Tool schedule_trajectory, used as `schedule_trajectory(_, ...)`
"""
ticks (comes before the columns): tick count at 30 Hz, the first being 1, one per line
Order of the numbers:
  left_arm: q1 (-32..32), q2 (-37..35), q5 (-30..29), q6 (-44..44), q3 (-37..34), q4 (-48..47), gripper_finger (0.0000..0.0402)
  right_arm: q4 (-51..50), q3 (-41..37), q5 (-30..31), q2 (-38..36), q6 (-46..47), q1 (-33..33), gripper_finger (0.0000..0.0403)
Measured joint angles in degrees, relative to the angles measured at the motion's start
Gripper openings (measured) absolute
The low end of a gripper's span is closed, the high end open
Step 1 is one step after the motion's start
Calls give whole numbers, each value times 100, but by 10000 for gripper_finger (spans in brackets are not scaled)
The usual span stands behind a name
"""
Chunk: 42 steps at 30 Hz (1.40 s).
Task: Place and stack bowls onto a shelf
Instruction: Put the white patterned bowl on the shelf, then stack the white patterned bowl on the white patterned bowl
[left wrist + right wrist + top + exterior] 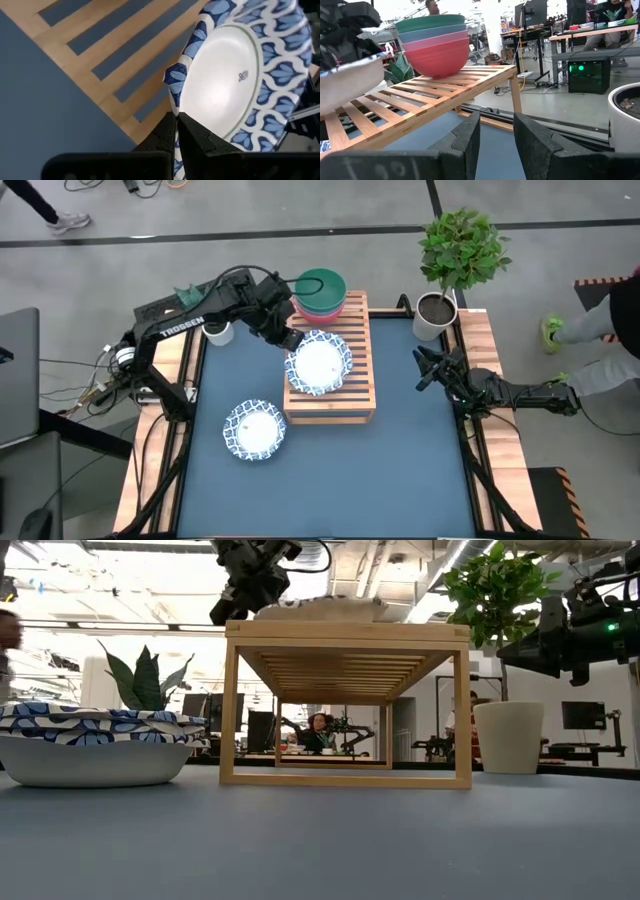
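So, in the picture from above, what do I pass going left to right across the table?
Patterned bowl on the tabletop → left pincer, gripping the rim of the patterned bowl on the shelf → right pincer, hovering open beside the shelf.

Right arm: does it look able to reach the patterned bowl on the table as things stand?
Probably not easily. The right pincer waits at the table's right edge; the patterned bowl on the table lies front-left, past the shelf. The shelf stands between, and the stretch is long.
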Motion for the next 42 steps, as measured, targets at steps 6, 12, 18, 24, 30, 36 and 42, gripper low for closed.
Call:
schedule_trajectory(6,0,0,-76,217,0,86,11,0,0,0,0,0,0,143)
schedule_trajectory(12,-2,0,-337,312,0,157,61,1,0,0,0,0,0,143)
schedule_trajectory(18,17,-133,386,668,-1,-20,119,2,0,0,0,3,0,143)
schedule_trajectory(24,17,-767,-54,1333,-1,-983,155,1,0,-1,1,4,0,143)
schedule_trajectory(30,-348,-1268,-1869,1521,-2,-2270,164,2,0,0,0,5,0,143)
schedule_trajectory(36,-1072,-1398,-2130,835,-366,-2424,165,0,0,-2,0,18,0,143)
schedule_trajectory(42,-1777,-1610,-2268,-427,-1764,-2136,165,1,0,-2,0,13,0,143)
